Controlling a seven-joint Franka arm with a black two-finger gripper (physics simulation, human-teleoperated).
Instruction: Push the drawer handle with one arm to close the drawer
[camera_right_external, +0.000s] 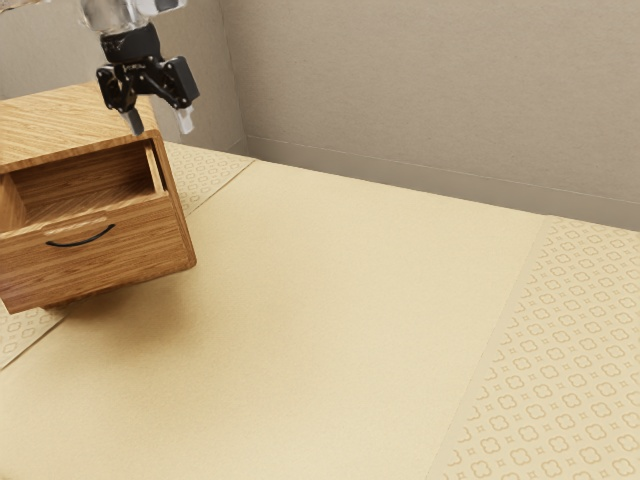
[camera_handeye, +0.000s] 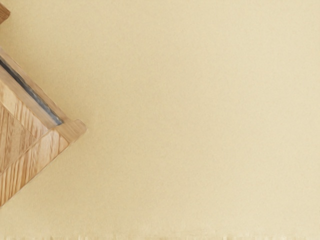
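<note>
One wooden drawer (camera_right_external: 100, 262) is seen standing open at the exterior view's left, set in one wood-grained cabinet (camera_right_external: 60, 125), its bare wooden inside exposed to the camera. One curved black handle (camera_right_external: 80, 241) is mounted on the drawer's front. One black two-finger gripper (camera_right_external: 160, 121) is pictured near the cabinet's top corner, its two fingers held apart, with space between them; whether the cabinet is touched cannot be told. A single wooden corner (camera_handeye: 74, 130), bordered by one dark strip (camera_handeye: 31, 92), is captured in the wrist view over a pale yellow surface (camera_handeye: 200, 125). Two patterned areas, one toward each side of the exterior view, are divided by that surface, and plain walls (camera_right_external: 430, 90) are shown behind.
</note>
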